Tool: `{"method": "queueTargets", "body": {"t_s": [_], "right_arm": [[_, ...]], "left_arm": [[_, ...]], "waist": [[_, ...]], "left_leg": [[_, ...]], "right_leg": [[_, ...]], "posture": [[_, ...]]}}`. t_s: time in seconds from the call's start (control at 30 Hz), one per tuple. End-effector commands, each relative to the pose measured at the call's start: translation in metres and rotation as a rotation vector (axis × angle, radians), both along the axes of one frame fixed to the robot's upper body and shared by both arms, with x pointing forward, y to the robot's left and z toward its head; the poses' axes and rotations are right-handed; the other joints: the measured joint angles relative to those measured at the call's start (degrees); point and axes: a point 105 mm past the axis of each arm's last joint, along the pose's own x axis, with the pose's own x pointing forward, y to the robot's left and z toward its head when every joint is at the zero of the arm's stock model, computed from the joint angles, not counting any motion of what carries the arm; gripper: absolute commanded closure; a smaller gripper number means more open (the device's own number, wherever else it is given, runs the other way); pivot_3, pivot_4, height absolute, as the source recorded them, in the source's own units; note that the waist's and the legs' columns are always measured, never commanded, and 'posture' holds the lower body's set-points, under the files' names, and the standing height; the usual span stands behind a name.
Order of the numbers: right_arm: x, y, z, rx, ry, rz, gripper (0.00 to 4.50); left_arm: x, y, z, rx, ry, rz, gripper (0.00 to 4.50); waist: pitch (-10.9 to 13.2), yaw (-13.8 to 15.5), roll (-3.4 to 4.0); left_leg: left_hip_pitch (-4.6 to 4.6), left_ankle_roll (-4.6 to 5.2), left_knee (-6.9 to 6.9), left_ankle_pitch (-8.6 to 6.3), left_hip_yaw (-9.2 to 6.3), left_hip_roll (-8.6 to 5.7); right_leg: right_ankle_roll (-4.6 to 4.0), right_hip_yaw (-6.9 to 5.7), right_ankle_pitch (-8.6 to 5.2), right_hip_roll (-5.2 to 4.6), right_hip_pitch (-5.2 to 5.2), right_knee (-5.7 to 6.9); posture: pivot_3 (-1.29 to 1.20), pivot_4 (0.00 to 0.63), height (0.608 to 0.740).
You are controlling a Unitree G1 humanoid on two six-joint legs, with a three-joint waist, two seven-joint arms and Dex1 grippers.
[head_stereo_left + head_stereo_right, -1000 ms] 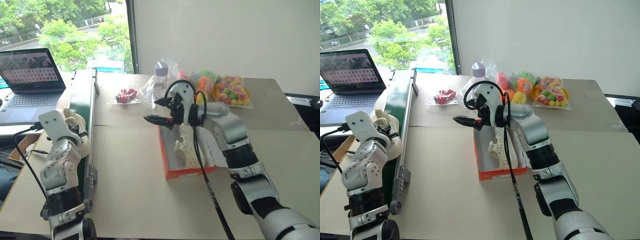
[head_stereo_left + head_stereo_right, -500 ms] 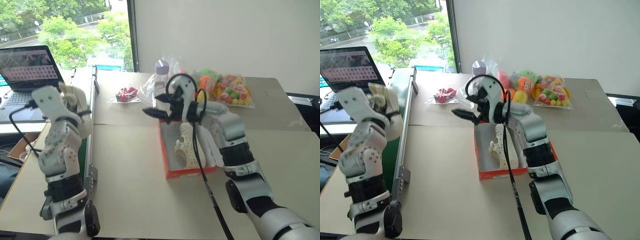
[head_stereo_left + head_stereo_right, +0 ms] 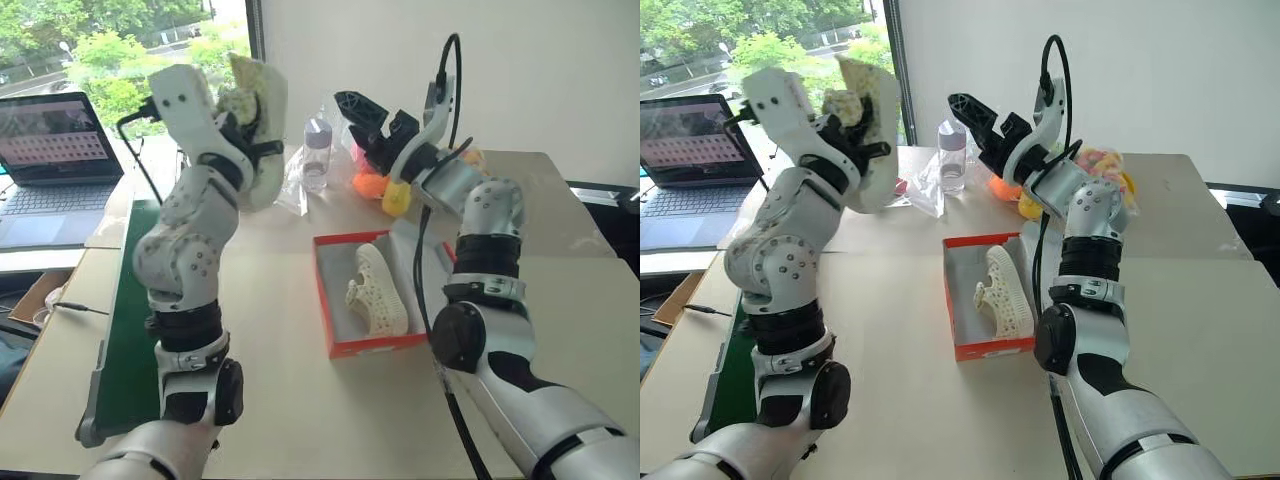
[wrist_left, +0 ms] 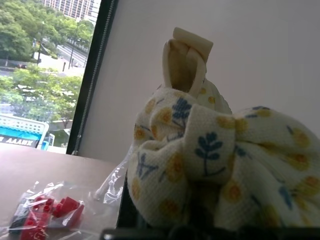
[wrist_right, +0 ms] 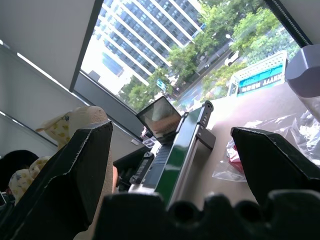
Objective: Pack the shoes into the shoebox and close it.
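Note:
One cream shoe lies on its side inside the open red-orange shoebox at the table's middle. The other shoe, cream with a flower-print lining, hangs high above the table's left part with its sole facing the box. My left gripper is shut on it. To the right of that shoe, my right gripper is raised behind and above the box, fingers wide open and empty. White tissue paper spills over the box's right side.
A laptop stands at the far left beside a long green belt. A clear bottle, a bag of red pieces and bagged plush toys sit at the back of the table.
My left arm has lifted the shoe from the left edge up and toward the middle. My right gripper has risen from just over the box and rolled, staying open.

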Motion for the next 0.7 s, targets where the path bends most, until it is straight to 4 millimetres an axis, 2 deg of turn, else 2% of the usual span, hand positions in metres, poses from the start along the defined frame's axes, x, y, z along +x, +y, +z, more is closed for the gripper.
{"method": "queueTargets", "body": {"t_s": [0.03,0.17,0.37,0.7], "right_arm": [[-0.016,0.005,0.029,0.041,-0.083,0.04,0.0],[-0.019,0.0,0.036,0.053,-0.097,0.023,0.0],[-0.024,0.002,0.037,0.035,-0.105,0.033,0.0],[-0.02,0.01,0.012,-0.07,-0.053,0.039,0.0]], "left_arm": [[-0.005,-0.028,0.014,-0.004,-0.055,-0.092,4.31],[-0.008,-0.047,0.01,-0.019,-0.046,-0.147,4.31],[-0.009,-0.053,0.007,-0.024,-0.035,-0.165,4.31],[-0.017,-0.076,0.022,-0.03,-0.063,-0.242,4.31]], "waist": [[0.0,0.14,0.0],[0.0,0.27,0.0],[0.0,0.18,0.0],[0.0,0.34,0.0]], "left_leg": [[0.0,0.0,0.01,0.0,-0.01,0.0],[-0.03,0.03,0.05,0.01,-0.01,-0.02],[-0.05,0.07,0.06,0.0,-0.02,-0.02],[-0.06,0.08,0.08,0.01,-0.03,-0.03]], "right_leg": [[0.01,0.0,-0.01,0.01,0.0,-0.01],[0.05,0.04,0.0,0.0,0.01,-0.01],[0.08,0.07,0.01,0.03,0.01,-0.02],[0.1,0.08,0.01,0.02,0.01,-0.04]], "posture": [[0.0,0.15,0.74],[0.0,0.15,0.74],[0.0,0.15,0.74],[0.0,0.15,0.74]]}}
